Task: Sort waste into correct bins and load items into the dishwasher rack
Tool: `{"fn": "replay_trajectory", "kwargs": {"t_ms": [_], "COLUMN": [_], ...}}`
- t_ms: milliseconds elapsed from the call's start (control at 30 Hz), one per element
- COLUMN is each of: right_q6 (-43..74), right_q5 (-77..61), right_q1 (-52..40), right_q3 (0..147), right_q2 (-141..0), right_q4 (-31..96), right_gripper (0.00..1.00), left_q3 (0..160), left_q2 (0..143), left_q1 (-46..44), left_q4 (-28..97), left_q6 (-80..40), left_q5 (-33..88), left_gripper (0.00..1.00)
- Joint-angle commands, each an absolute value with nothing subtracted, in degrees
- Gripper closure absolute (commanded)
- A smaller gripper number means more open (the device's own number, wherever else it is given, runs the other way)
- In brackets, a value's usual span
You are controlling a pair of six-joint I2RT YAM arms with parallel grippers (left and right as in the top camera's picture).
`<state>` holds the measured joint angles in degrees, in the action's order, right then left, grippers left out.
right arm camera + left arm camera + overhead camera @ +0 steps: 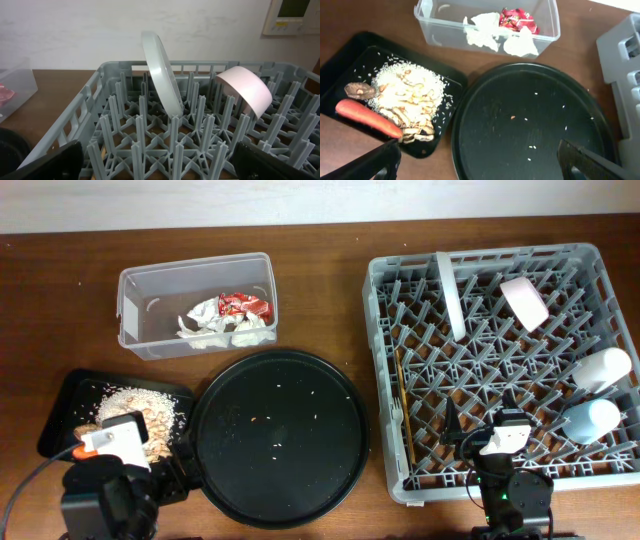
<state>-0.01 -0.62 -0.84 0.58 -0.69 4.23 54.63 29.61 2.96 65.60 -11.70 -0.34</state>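
Near left, the left tool (477, 152) hangs open and empty over the black tray (350, 47) holding rice (405, 90) and carrot (367, 117). The clear tub (150, 290), far left, holds napkins (215, 328) and wrapper (245, 305). The round tray (280, 470) in the middle carries only stray grains. At right, the rack (480, 255) holds the wide bowl (450, 295), pink bowl (524, 302) and cups (600, 368), with the right tool (157, 150) open at its near edge. Sorting looks unfinished, so the next move is probably lowering the left arm to the food.

Both arms are matt black. The left pincer (477, 150) has two dark wedge-shaped fingers (370, 162) with flat faces. Just behind it sits a white boxy block (118, 432), and a thin black cable (25, 482) curves away from there. The right pincer (157, 149) has similar black fingers (272, 162). A white block (503, 439) sits behind it, with a small green light (503, 498) farther back on the body.
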Motion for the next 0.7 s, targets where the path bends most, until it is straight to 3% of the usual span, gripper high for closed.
{"fn": "replay_trajectory", "kwargs": {"t_ms": [0,100,367,467,667], "right_q6": [-0.4,-0.4,-0.4,-0.4,-0.4], "right_q5": [0.1,0.1,0.1,0.1,0.1], "right_q1": [-1.2,-1.2,-1.2,-1.2,-1.2], "right_q3": [0.3,0.3,0.3,0.3,0.3], "right_q2": [-0.2,-0.2,-0.2,-0.2,-0.2], "right_q4": [4.6,4.6,4.6,4.6,4.6], "right_gripper": [0.02,0.02,0.02,0.02,0.02], "left_q3": [51.2,42.1,10.1,0.3,0.5], "left_q2": [26.7,20.6,0.8,0.3,0.3], "left_q1": [2.9,2.9,2.7,1.1,0.8], "left_q4": [63.8,55.7,16.9,-5.4,4.8], "left_q6": [-9.2,-9.1,-8.8,-1.5,-0.4], "left_q5": [-1.5,-1.4,-0.6,0.7,0.6], "left_gripper": [0.01,0.01,0.01,0.01,0.01]}}
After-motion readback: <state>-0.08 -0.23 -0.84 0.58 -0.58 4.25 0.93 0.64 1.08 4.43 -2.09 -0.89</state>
